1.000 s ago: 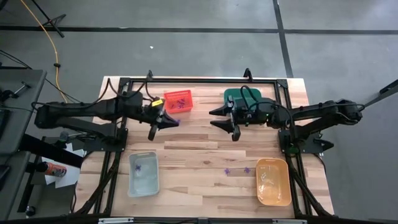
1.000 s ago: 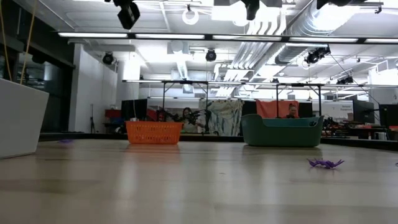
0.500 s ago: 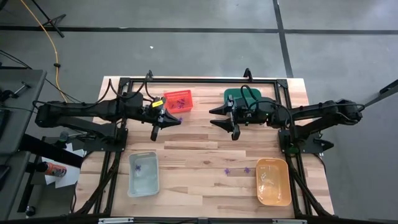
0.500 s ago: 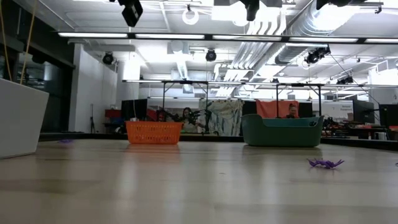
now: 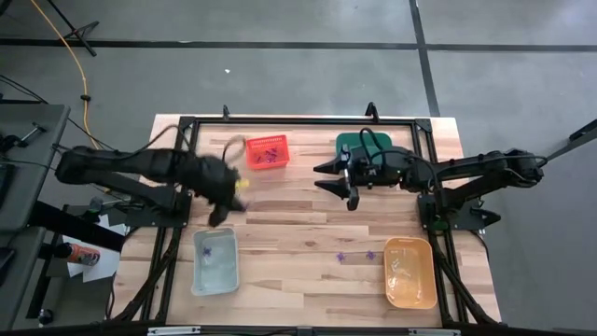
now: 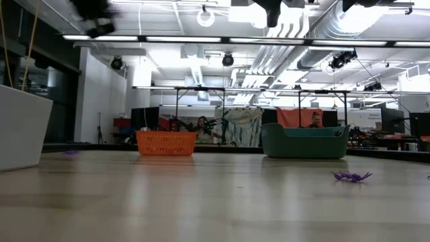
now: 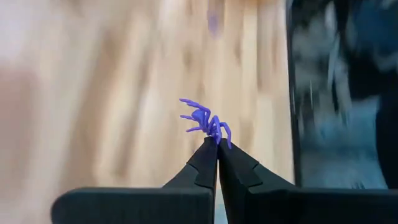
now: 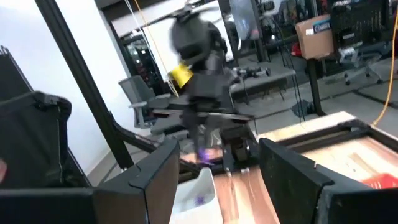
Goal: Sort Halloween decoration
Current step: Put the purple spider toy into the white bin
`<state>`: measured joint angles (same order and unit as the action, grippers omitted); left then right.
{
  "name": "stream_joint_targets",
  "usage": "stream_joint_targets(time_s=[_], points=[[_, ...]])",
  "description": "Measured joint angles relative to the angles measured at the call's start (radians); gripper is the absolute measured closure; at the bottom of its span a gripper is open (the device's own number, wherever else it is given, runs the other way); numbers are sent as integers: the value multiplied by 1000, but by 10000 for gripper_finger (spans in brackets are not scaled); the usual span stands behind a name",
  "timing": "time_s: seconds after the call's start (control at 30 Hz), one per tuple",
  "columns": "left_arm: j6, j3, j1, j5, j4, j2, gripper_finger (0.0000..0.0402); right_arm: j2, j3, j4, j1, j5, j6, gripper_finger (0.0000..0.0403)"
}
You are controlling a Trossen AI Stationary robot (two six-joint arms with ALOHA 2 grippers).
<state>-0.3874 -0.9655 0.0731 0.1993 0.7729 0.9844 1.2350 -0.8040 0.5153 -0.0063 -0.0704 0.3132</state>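
Halloween decoration pieces, tiny purple plastic spiders with thin spiky legs, are partly sorted, as far as one can judge. Starting at the left of the wooden bench (image 5: pixel 308 224), the clear rectangular plastic bin (image 5: pixel 215 261) holds one small purple speck near its far end, and above it the left pincer (image 7: pixel 217 149) is pressed together on a purple spider (image 7: pixel 207 121), pinched by the legs at the fingertips; the arm is smeared by motion in the overhead view, between the clear bin and the red mesh basket (image 5: pixel 267 152). That basket holds a few dark-purple trinkets, too small to count. Toward the middle, two loose purple spiders (image 5: pixel 355 256) lie on the bare bench just beside the orange plastic tub (image 5: pixel 410 272), so at least these and the carried one are left to place. The right pincer (image 5: pixel 333 176) hangs with its fingers apart and nothing between them, in front of the green plastic bin (image 5: pixel 359 145), whose inside the arm mostly covers. What lies in the orange tub is only pale glints I cannot identify. The level view shows one spider plainly on the bench, purple bits of others at the far left and right edge, and neither pincer clearly.
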Motion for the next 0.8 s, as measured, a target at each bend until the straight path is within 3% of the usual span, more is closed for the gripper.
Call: stream_joint_targets(time_s=[0.17,0.3,0.4,0.57,0.8], points=[[-212,-12,296,-33,190,11,401,0,0,-51,0,0,51,190],[-327,-12,544,-129,214,66,401,0,0,-55,0,0,71,190],[-371,-11,666,-200,211,148,401,0,0,-56,-2,0,64,190],[-432,-11,729,-235,210,301,401,0,0,-56,-2,0,61,190],[-464,-10,729,-150,209,411,385,0,0,-71,-2,0,60,190]])
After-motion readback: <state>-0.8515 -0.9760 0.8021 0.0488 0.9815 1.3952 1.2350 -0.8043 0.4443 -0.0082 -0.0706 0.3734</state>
